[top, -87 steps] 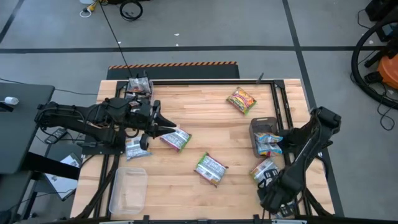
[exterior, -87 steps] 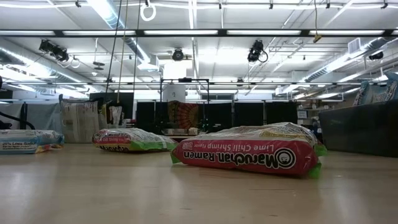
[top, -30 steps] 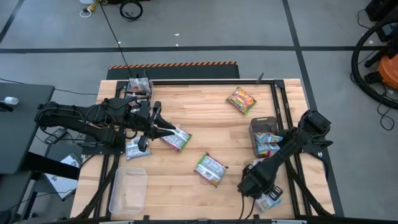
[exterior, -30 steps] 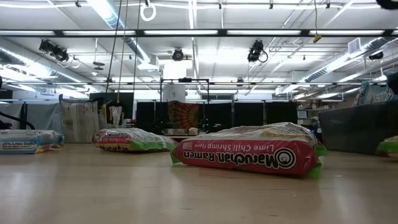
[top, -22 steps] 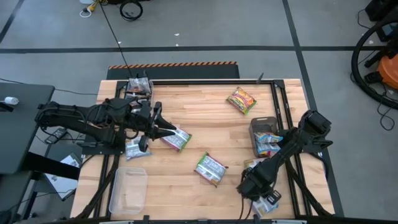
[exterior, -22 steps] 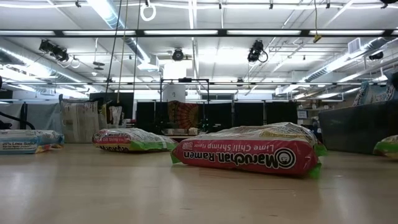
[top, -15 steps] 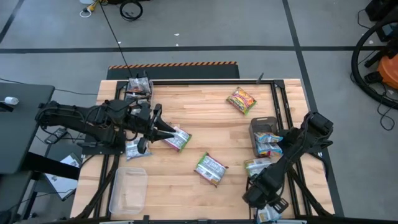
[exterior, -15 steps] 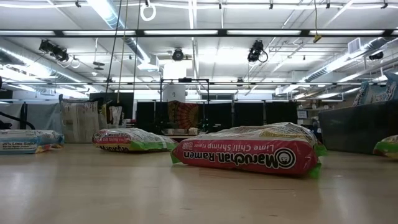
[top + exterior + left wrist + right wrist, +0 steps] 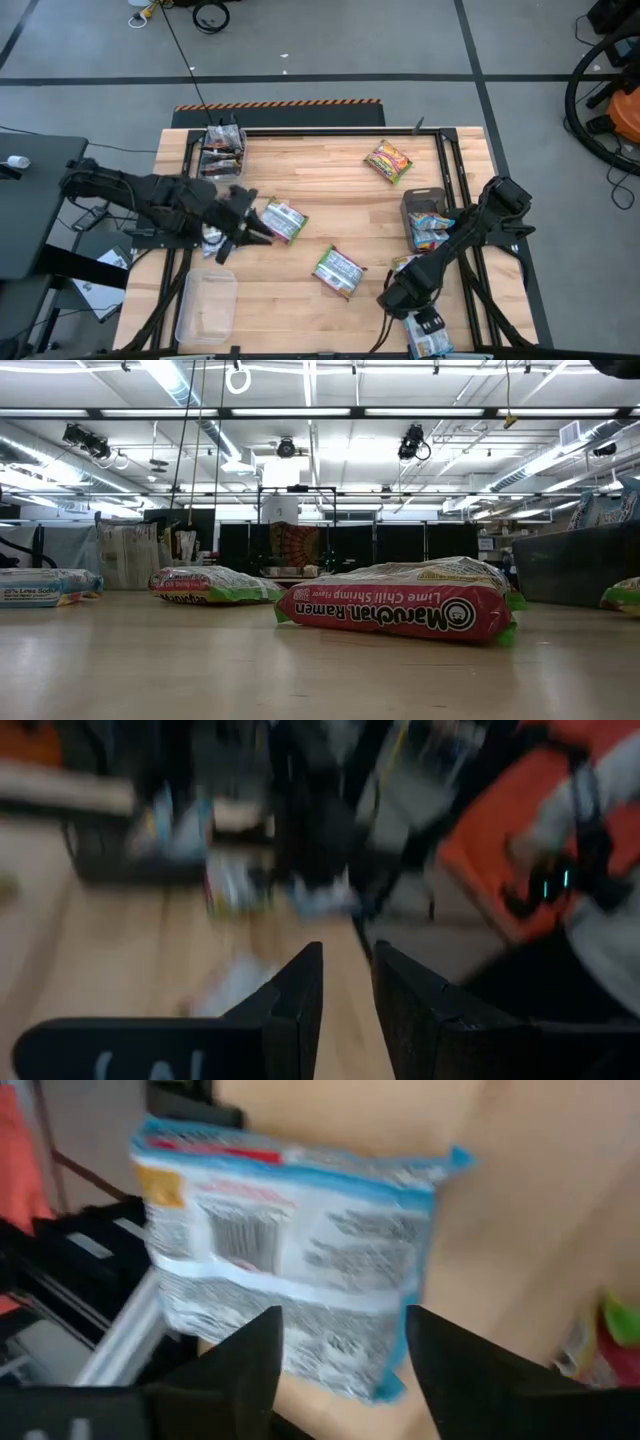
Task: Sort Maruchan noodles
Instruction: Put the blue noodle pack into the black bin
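In the high view, Maruchan packets lie flat on the wooden table: a green-white one (image 9: 284, 220), another green-white one (image 9: 338, 271), a yellow-red one (image 9: 388, 160), and a blue-white one (image 9: 430, 335) at the near edge. My left gripper (image 9: 258, 232) (image 9: 347, 968) hovers just left of the first green-white packet, open by a narrow gap and empty. My right gripper (image 9: 390, 297) (image 9: 343, 1330) is open and empty. It stands over the blue-white packet (image 9: 290, 1270), which partly overhangs the table edge.
A dark grey bin (image 9: 424, 200) on the right holds packets, and a small bin (image 9: 222, 143) at the far left corner holds dark ones. An empty clear bin (image 9: 207, 305) sits near left. Another packet (image 9: 212, 238) lies under the left arm. A green-edged packet (image 9: 408, 264) lies beside the right arm.
My left gripper has drawn back from the green-white packet toward the table's left and near side. My right gripper has swung a little to the left and come down lower. The blue-white packet now lies at the table's near edge.
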Action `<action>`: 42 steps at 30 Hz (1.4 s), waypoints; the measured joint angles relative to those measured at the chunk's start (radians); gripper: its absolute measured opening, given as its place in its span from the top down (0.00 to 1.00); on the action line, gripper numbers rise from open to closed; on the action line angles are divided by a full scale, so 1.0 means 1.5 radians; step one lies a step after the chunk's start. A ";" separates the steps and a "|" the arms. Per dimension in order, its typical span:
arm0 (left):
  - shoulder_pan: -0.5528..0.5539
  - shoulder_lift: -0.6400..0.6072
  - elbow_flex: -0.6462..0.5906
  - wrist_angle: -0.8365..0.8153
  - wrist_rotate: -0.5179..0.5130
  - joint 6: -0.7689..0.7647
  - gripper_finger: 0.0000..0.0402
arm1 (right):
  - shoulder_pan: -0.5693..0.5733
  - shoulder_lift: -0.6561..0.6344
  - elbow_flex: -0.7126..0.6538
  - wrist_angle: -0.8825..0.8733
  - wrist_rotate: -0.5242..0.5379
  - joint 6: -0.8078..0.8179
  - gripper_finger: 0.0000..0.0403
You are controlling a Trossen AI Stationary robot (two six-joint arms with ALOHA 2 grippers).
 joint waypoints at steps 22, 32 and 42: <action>-0.087 0.072 0.000 -0.543 -0.066 -0.161 0.77 | 0.001 -0.004 -0.113 0.160 -0.023 0.059 0.50; -0.055 0.068 0.000 -0.574 -0.065 -0.159 0.77 | -0.013 -0.009 -0.061 0.072 -0.020 0.020 0.91; -0.034 0.068 0.000 -0.578 -0.065 -0.143 0.77 | -0.091 -0.130 0.159 -0.254 0.183 -0.030 0.98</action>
